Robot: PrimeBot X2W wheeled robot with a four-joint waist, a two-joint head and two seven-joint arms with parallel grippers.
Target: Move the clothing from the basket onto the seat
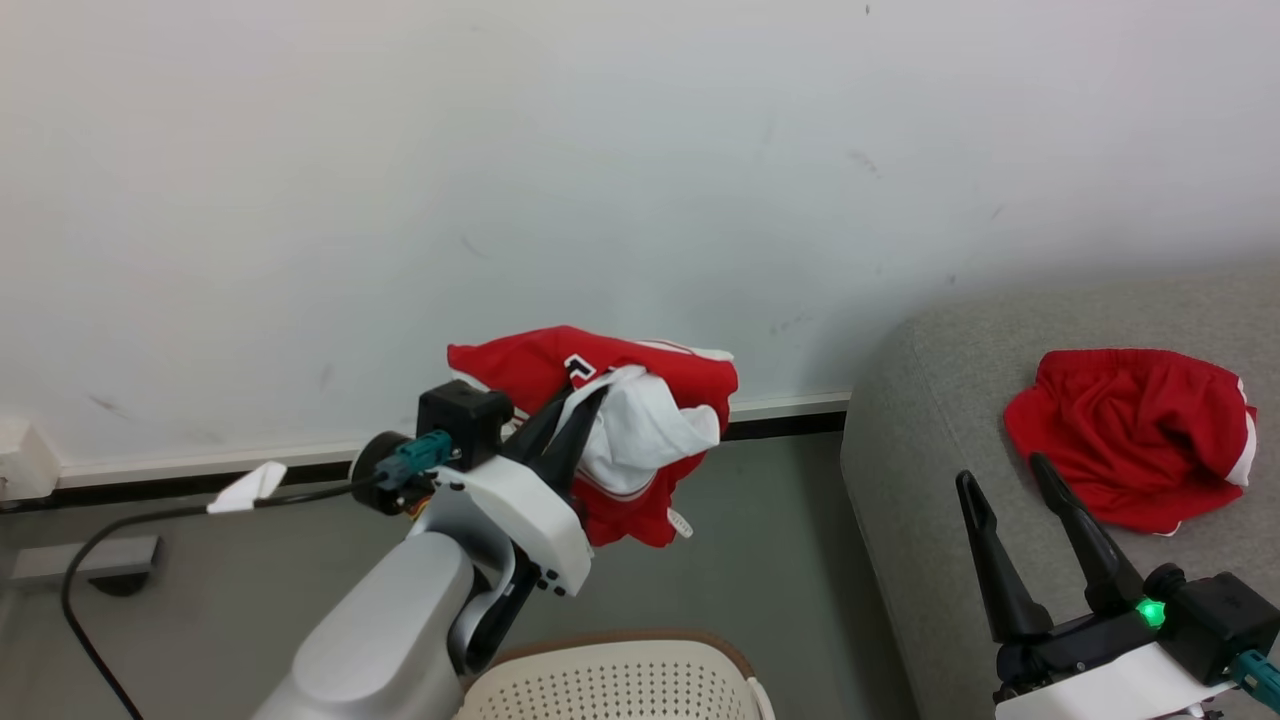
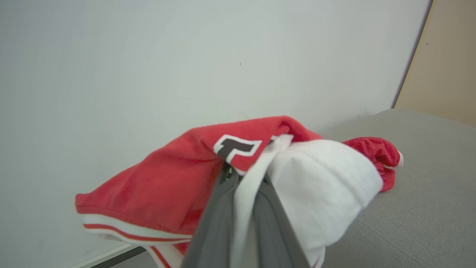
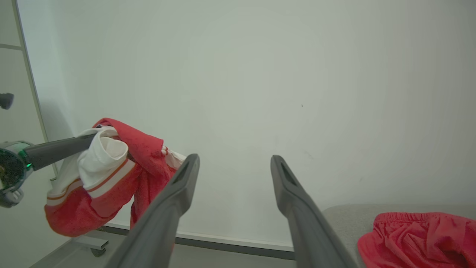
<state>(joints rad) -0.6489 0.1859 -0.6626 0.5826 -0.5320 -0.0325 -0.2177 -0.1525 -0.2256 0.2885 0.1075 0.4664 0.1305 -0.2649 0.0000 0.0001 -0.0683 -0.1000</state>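
the left gripper [image 1: 588,402] has its fingers pinched shut on a red and white garment [image 1: 520,365], held in the air over the floor [image 1: 780,540], beyond the basket [image 1: 610,680] and not yet over the grey seat [image 1: 930,400]. a second red garment [image 1: 1130,450] already lies on the seat: one done, one underway. the right gripper [image 1: 1003,472] hovers near it, fingers spread wide, empty. the basket's inside is hidden.
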